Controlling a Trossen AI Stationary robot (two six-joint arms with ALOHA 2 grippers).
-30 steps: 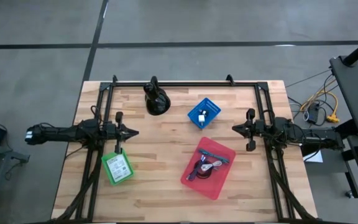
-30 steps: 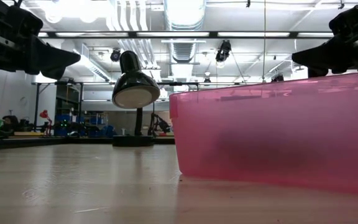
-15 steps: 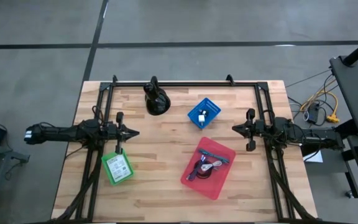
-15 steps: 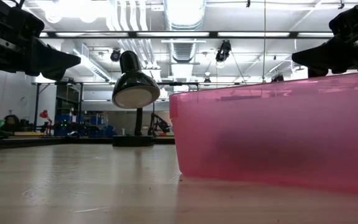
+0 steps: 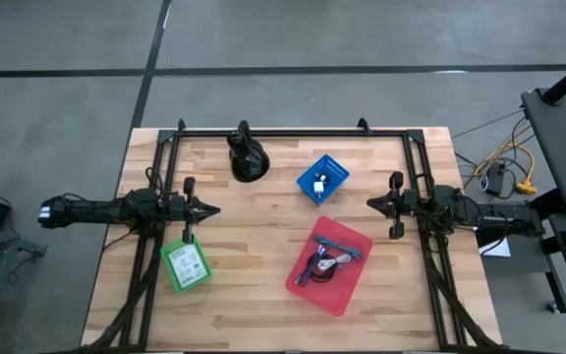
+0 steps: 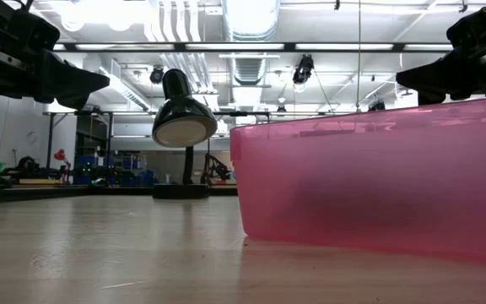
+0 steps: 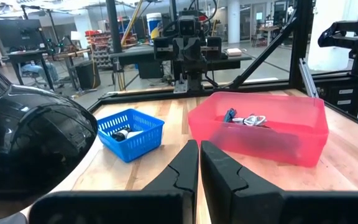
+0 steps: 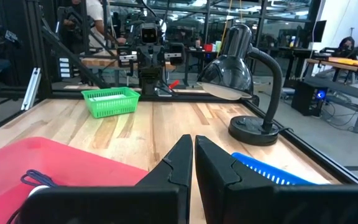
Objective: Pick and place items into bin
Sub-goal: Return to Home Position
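Note:
A pink bin lies on the table's near right part and holds a tangle of dark and purple cables with a silver connector; they also show in the left wrist view. My left gripper hangs shut and empty above the table's left side. My right gripper hangs shut and empty above the right side. Both are clear of the bin.
A blue basket with small items stands at the far middle, a green basket with a white card at the near left. A black desk lamp stands at the far edge. Black frame rails run along the table's sides.

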